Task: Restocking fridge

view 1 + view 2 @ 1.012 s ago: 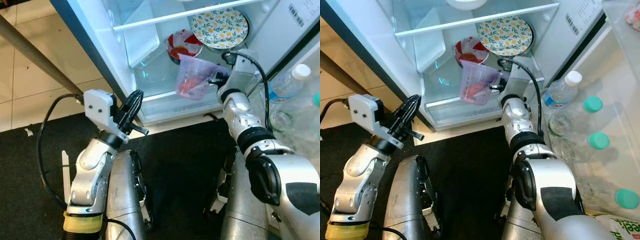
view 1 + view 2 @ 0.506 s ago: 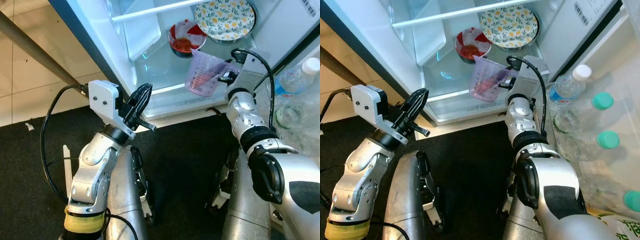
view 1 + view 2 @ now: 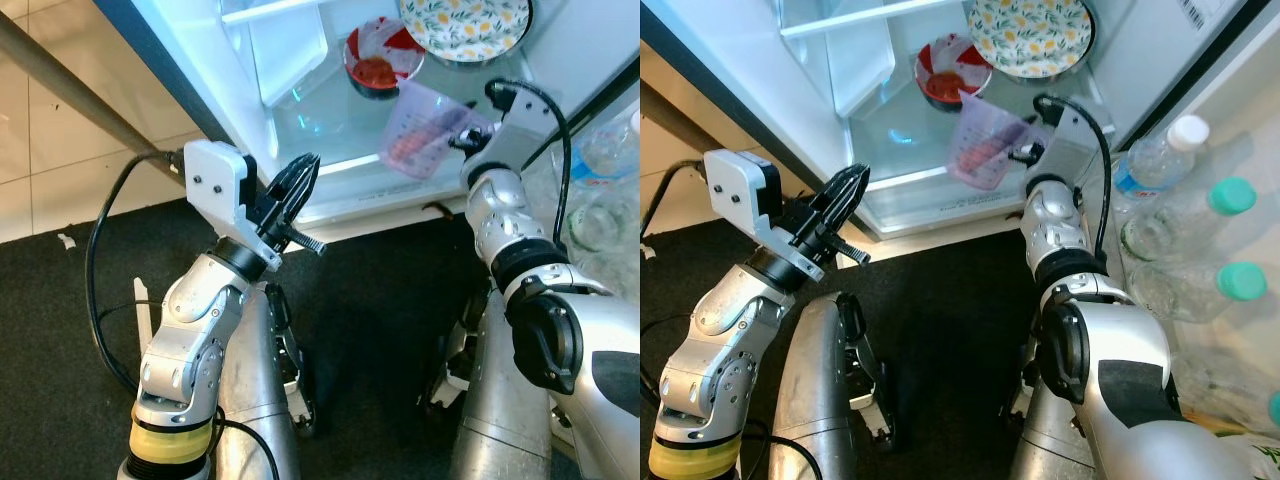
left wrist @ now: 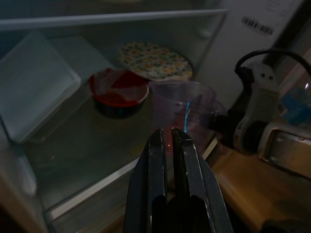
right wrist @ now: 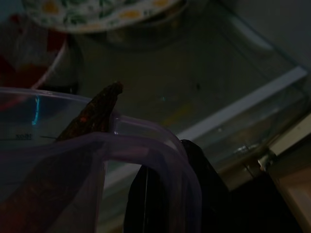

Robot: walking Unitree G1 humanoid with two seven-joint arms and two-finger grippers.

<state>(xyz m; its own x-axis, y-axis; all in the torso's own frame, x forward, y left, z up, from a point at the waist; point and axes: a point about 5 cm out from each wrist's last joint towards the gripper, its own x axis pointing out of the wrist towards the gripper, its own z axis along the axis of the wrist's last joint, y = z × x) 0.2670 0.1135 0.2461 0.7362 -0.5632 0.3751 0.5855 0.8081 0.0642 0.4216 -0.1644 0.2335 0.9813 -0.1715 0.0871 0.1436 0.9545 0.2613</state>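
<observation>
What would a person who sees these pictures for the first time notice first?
Probably the clear measuring jug that the right gripper holds tilted at the open fridge, above its glass shelf. Behind it stand a red bowl and a flowered plate. The left gripper, shut, hovers by the fridge's lower edge.
</observation>
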